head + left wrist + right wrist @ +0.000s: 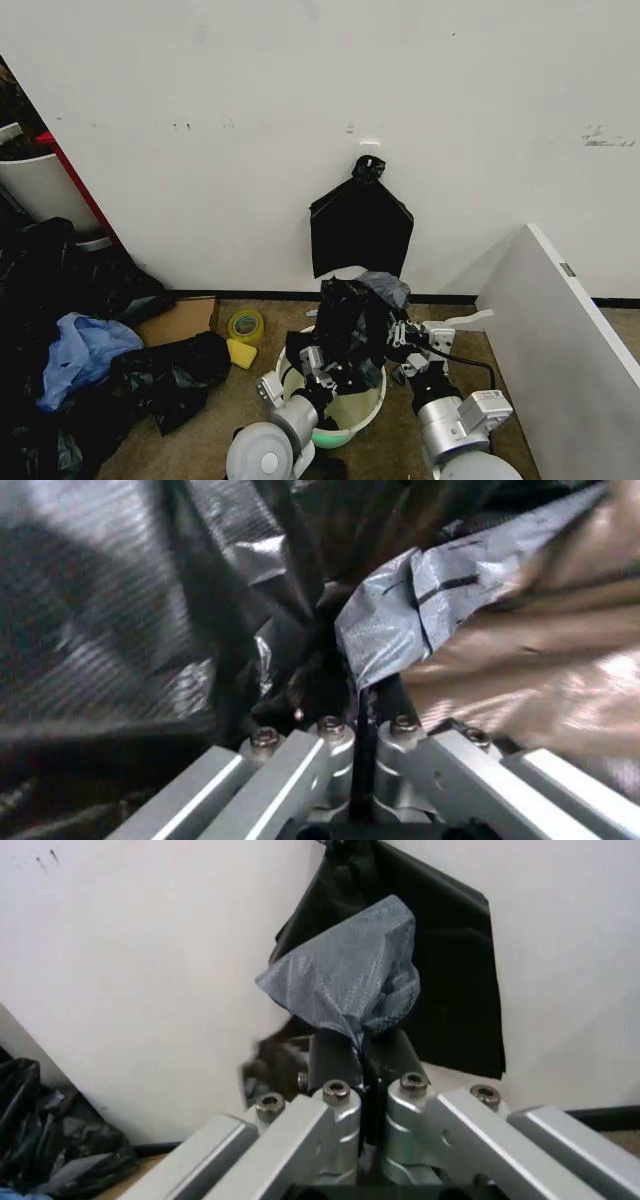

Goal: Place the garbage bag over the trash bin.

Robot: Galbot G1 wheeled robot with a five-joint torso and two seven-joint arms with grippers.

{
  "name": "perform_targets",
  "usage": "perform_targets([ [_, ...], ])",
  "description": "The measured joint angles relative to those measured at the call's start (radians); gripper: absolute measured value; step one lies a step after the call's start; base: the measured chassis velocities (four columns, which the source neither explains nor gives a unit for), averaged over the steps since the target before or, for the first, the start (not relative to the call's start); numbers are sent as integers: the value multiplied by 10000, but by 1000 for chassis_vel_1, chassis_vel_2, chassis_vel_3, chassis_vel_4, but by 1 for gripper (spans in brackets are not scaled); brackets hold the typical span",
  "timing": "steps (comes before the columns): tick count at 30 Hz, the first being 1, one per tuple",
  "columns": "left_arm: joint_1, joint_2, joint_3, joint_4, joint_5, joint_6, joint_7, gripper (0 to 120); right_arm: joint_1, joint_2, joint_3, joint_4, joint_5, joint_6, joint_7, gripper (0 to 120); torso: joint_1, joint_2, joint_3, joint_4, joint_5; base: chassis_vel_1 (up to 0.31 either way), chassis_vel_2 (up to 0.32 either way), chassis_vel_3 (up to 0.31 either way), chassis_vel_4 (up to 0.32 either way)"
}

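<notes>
Head view shows the robot facing the wall with the trash bin on the floor just in front of it, its white rim and pale inside partly bare. The garbage bag is bunched up above the far half of the bin, lifted off it between the two arms. The left gripper sits at the near left edge of the bag, its fingers pinched together on a fold of black film. The right gripper holds the right edge, its fingers clamped on a tuft of greyish plastic that stands up above them. Holding two separate edges looks meant to spread the mouth wide enough to clear the rim; as I judge it, the bag is not yet over the bin. A flat black bag bunch hangs on the wall beyond, untouched.
</notes>
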Motion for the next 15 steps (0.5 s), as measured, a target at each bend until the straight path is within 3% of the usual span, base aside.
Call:
perform_targets([
  [11,552,41,-6,-50,0,-22,-214,0,-333,-48,-318,345,-146,-362,117,0,0,1,-1,-1,-1,0,0,0,0],
  [15,857,262,-64,-319,529,-119,-368,0,-309,-26,-463,-53,-200,-215,110,0,0,1,-1,-1,-2,0,0,0,0],
])
